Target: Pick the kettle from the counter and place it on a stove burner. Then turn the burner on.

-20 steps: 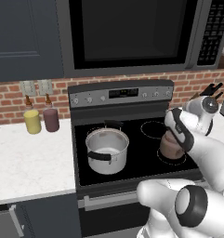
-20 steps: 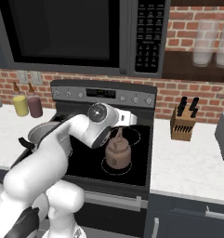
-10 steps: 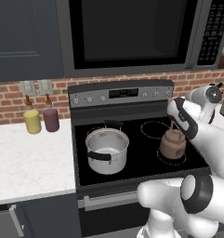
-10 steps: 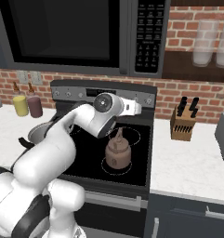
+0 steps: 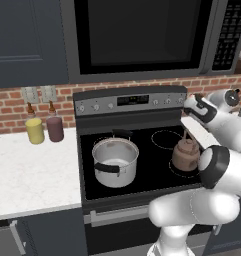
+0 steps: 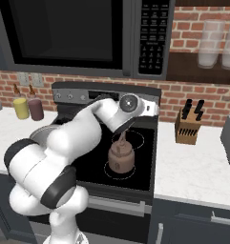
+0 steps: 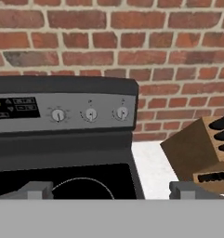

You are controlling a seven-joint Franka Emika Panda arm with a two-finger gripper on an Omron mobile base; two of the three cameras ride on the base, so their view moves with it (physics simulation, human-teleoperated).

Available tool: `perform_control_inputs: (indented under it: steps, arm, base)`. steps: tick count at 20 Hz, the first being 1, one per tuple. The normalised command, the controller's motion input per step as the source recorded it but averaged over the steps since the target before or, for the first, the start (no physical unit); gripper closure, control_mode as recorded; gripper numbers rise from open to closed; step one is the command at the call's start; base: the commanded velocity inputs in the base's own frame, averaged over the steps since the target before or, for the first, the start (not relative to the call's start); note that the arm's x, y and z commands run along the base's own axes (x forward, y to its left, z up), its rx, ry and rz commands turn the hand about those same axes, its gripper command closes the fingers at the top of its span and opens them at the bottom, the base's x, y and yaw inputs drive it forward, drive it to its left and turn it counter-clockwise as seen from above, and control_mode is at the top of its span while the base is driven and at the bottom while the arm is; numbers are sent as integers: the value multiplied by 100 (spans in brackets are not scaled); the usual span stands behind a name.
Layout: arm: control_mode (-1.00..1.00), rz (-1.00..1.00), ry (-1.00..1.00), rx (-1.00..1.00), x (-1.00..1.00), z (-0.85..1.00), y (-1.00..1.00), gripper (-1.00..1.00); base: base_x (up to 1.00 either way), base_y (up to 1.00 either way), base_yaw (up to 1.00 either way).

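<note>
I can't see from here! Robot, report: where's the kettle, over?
Tool open, holding nothing, facing stove knobs. Kettle sits on front right burner. Silver pot on left burner, out of the way.

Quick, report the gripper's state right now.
Gripper: open and empty, jaws spread wide, facing the stove's control knobs; the kettle sits free on the stove burner.

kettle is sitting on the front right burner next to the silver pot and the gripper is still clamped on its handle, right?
Not quite. The kettle does sit on the front right burner beside the silver pot, but the gripper is open and clear of it, raised toward the stove knobs. The hand view shows the fingers spread with nothing between them.
</note>
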Motion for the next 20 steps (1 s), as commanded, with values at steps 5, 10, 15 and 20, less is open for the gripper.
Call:
perform_control_inputs:
  steps: [5,10,15,20]
  arm:
    - [-100,0,3,3,14,0,-16,-100]
    - [-100,0,0,0,23,-18,-14,-100]
    - [-100,-5,0,1,31,-3,-1,-100]
    - [-100,-3,0,0,31,-2,0,-100]
  base:
    - [0,0,0]
    - [0,0,0]
    - [0,0,0]
    - [0,0,0]
